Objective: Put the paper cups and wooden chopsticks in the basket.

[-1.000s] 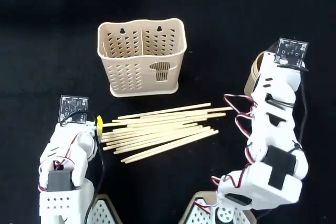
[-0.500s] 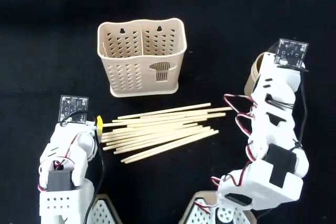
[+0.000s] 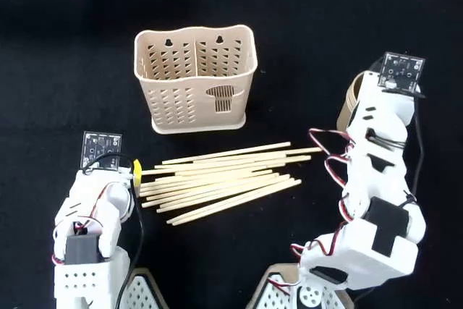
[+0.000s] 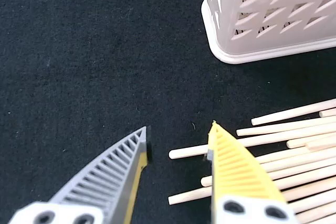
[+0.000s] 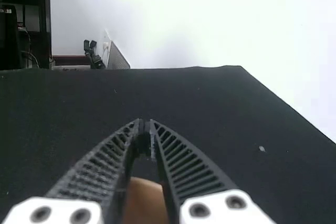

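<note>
Several wooden chopsticks [image 3: 224, 177] lie in a loose bundle on the black table in front of the cream basket [image 3: 195, 77], which stands upright. My left gripper [image 4: 178, 136] is open just above the table, its yellow finger [image 4: 231, 166] over the near ends of the chopsticks [image 4: 273, 145]. A corner of the basket [image 4: 262, 19] is close ahead of it. A brown paper cup [image 3: 349, 105] shows at the right, mostly hidden under my right arm [image 3: 376, 142]. My right gripper [image 5: 144, 127] is shut on nothing; the paper cup's brown wall shows below the fingertips.
The black table [image 3: 72, 48] is bare to the left of the basket and behind it. Its far edge [image 5: 157, 68] meets a white wall. Both arm bases stand at the near edge.
My right arm's lower part has shifted very slightly. The cup, chopsticks, basket and left arm are where they were.
</note>
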Tool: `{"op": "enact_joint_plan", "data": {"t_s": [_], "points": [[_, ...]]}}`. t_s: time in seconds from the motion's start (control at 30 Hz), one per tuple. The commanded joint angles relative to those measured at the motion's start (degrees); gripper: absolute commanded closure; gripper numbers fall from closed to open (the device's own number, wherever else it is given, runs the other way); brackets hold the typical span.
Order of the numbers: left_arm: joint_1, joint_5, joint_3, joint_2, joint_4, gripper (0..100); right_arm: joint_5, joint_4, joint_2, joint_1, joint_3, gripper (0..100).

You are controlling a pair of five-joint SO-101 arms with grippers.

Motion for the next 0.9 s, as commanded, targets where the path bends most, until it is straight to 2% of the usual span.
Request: {"op": "enact_joint_plan", "data": {"t_s": [0.0,0.17,0.4,0.7,0.87], "points": [[-0.22,0.18,1.01,-0.44,0.35,80,0.18,0.26,1.89,-0.70,-2.24,98.3],[-0.22,0.18,1.01,-0.44,0.26,80,0.00,8.70,-5.05,-1.41,-3.38,98.3],[-0.22,0.18,1.01,-0.44,0.35,80,-8.62,29.19,-21.05,-1.93,-8.92,98.3],[-0.22,0.18,1.01,-0.44,0.35,80,-8.35,52.92,-36.97,-2.02,-17.01,98.2],[-0.22,0.18,1.01,-0.44,0.35,80,-8.26,67.52,-44.53,-5.45,-17.63,98.2]]}}
